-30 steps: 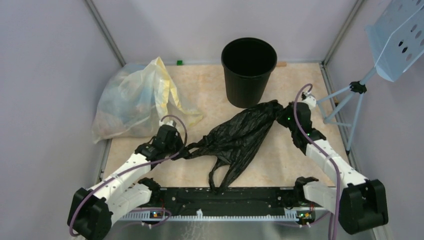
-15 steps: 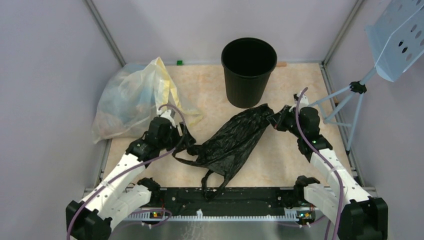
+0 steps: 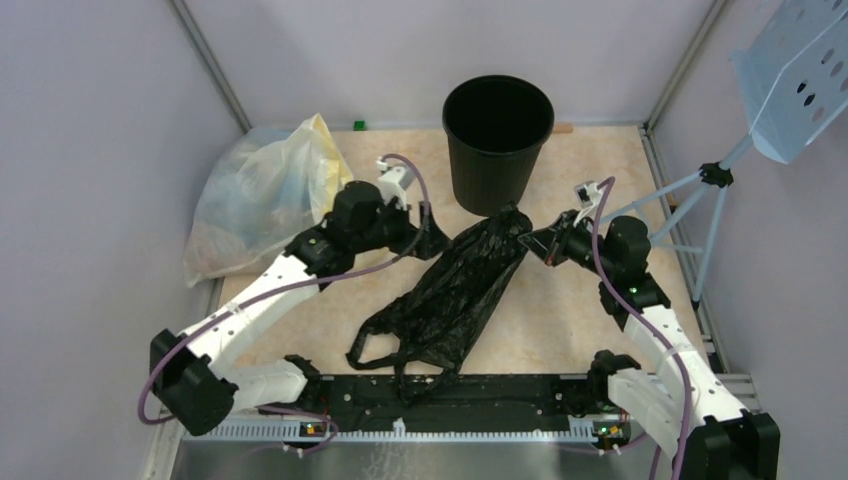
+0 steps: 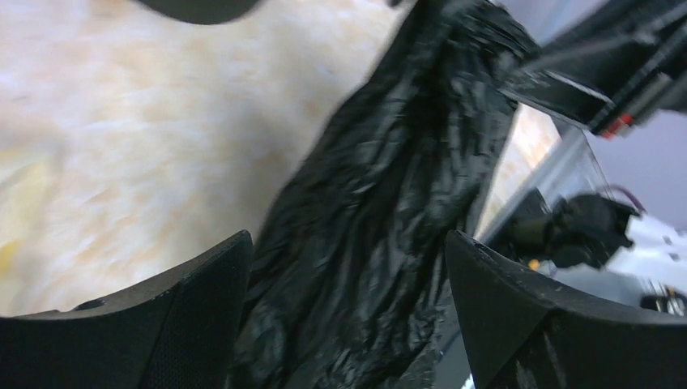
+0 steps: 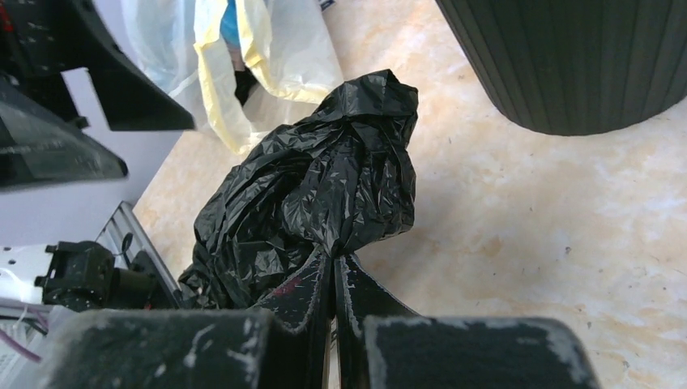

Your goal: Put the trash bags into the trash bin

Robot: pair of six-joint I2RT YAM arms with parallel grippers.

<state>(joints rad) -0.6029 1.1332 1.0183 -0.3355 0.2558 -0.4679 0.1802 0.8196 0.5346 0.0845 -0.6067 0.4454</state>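
Looks like the grab stage: right gripper [image 5: 334, 258] pinches the top of the trash bag [image 3: 450, 295], held up over the table [image 3: 565, 315] just before the trash bin [image 3: 497, 150], left gripper [image 4: 344, 243] wide open over it, so next it should clamp, then lift.

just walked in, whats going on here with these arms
The right end effector is shut on one end of the black trash bag, near the trash bin. The left end effector is open, fingers straddling the bag. The bag is not in the bin yet; its handles trail toward the arm bases.
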